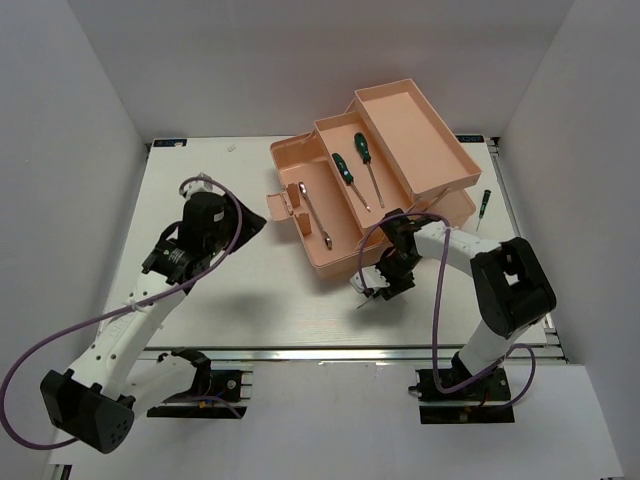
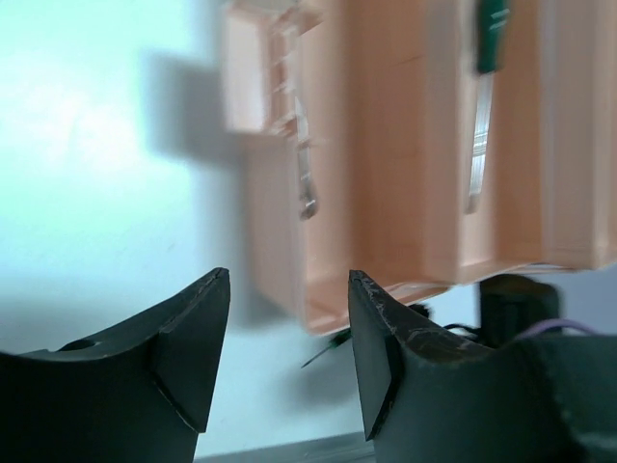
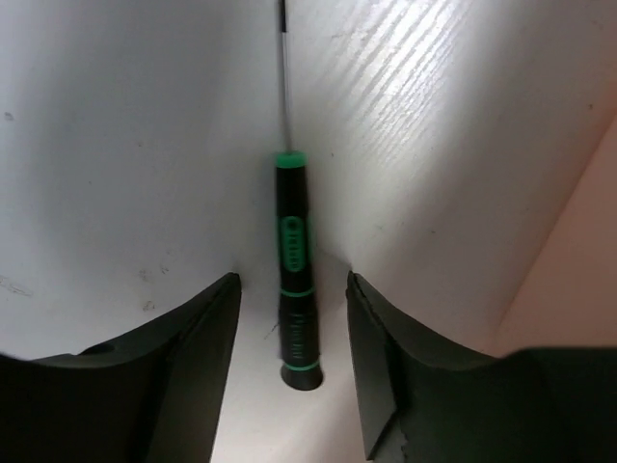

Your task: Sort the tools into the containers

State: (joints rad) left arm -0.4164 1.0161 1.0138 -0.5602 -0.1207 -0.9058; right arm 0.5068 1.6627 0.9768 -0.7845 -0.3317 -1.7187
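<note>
The right gripper (image 3: 292, 289) straddles a tiny green-handled screwdriver (image 3: 293, 241) lying on the table (image 1: 260, 300) just beside the pink toolbox (image 1: 410, 120). Its fingers are spread either side of the handle, apparently lined up to pinch it. The left gripper (image 2: 289, 280) hovers spread and empty.

This is a robotics lab, a closed test cell rather than a home or a shop. Plain white panels (image 1: 300, 60) box in a white bench (image 1: 250, 300) on three sides. Two black-and-white robot arms, the left arm (image 1: 140, 320) and the right arm (image 1: 500, 290), are bolted by an aluminium rail (image 1: 330, 352) along its near edge, and purple cables (image 1: 437, 310) loop loosely off them.
</note>
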